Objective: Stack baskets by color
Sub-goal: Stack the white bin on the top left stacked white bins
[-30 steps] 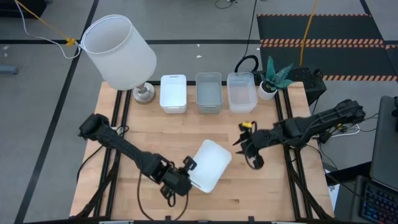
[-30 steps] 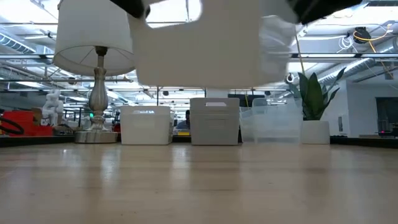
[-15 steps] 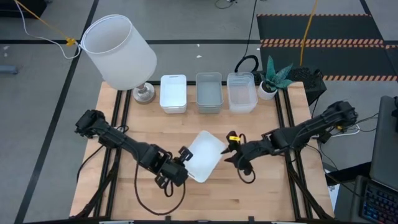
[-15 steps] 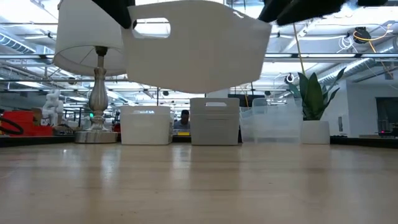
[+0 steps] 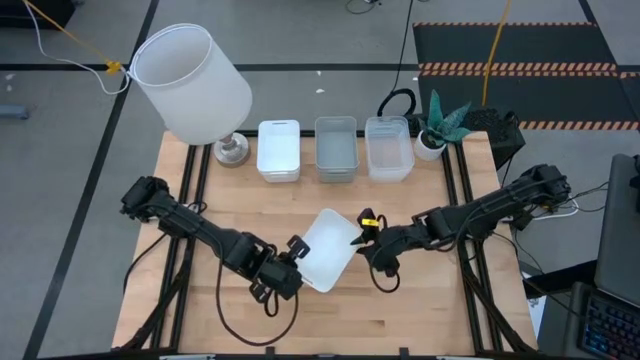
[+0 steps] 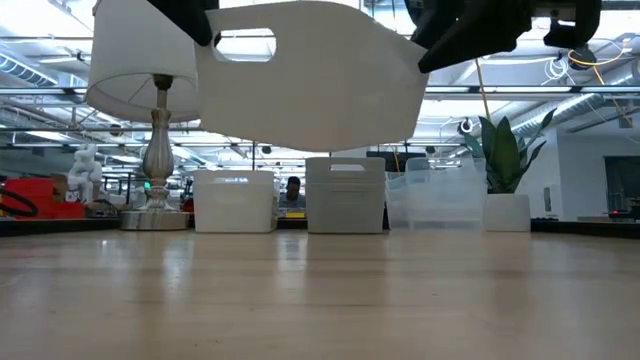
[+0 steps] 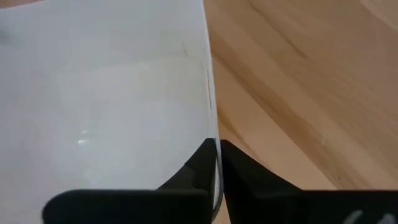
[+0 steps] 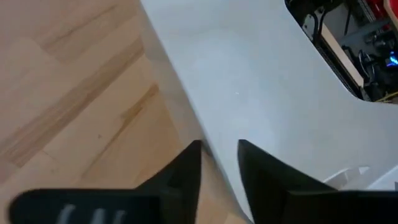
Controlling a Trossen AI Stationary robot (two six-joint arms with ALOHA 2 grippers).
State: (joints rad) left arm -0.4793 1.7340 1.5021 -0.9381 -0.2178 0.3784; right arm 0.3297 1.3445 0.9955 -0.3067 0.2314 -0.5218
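A white basket (image 5: 328,250) hangs tilted above the table's middle, also seen in the low view (image 6: 310,85). My left gripper (image 5: 296,262) is shut on its near-left side. My right gripper (image 5: 362,240) stands open at the basket's right side. Its fingers (image 8: 193,168) straddle the basket's wall (image 8: 186,81), one over the wood and one over the white plastic, with a gap showing. Three basket stacks rest on their bottoms along the far edge: white (image 5: 278,150), grey (image 5: 336,148) and clear (image 5: 388,147). My left gripper pinches the white basket's thin wall (image 7: 211,124) at its rim, one finger inside the basket and one outside. It comes slanting down from the table's left edge. The basket is lifted clear of the table and tilted, its handle cutout (image 6: 245,45) facing the near side.
A lamp with a big white shade (image 5: 190,85) stands at the far left corner, its base (image 5: 231,150) beside the white stack. A potted plant (image 5: 438,128) stands at the far right. Bare wood (image 5: 300,195) lies between the stacks and the held basket.
My right gripper has moved toward the table's left and down, up to the basket's right side, rolling as it went. My left gripper has carried the white basket a little up and toward the table's far left. The basket stays clear of the table.
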